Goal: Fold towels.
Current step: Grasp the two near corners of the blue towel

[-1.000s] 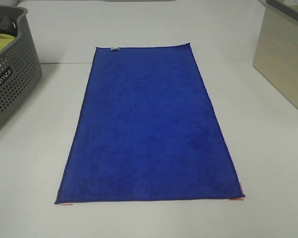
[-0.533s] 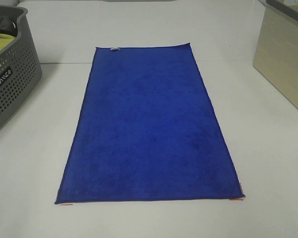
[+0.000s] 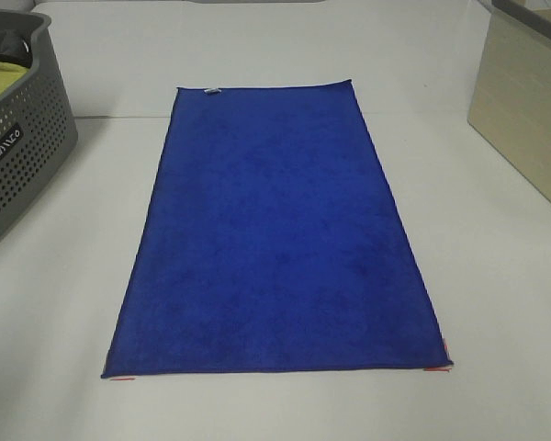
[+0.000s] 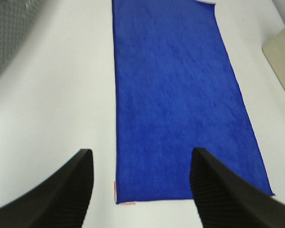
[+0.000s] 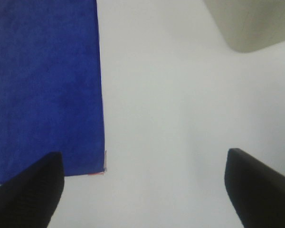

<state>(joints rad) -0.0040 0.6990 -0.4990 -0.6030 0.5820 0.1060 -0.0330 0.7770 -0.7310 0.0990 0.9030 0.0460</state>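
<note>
Nothing on the table (image 3: 496, 294) has shifted in the last second; the towel (image 3: 275, 239) lies exactly as it did. Nearest, out of the high camera's sight, both arms hover short of the cloth. The left gripper (image 4: 141, 154) has its jaws well apart with nothing between them, looking over the near left corner. The right gripper (image 5: 143, 156) is spread wide and empty, beside the near right corner. Small red marks (image 3: 121, 378) sit at the two near corners. From there the blue towel runs away flat and unfolded down the middle of the table, with a white tag (image 3: 212, 91) on its far edge. Far left stands a grey basket (image 3: 23, 156), far right a beige box (image 3: 523, 119).

Folding seems not yet begun; this looks like the approach. Next, each gripper probably needs to drop onto its near corner, pinch the edge, then carry it toward the far edge.
</note>
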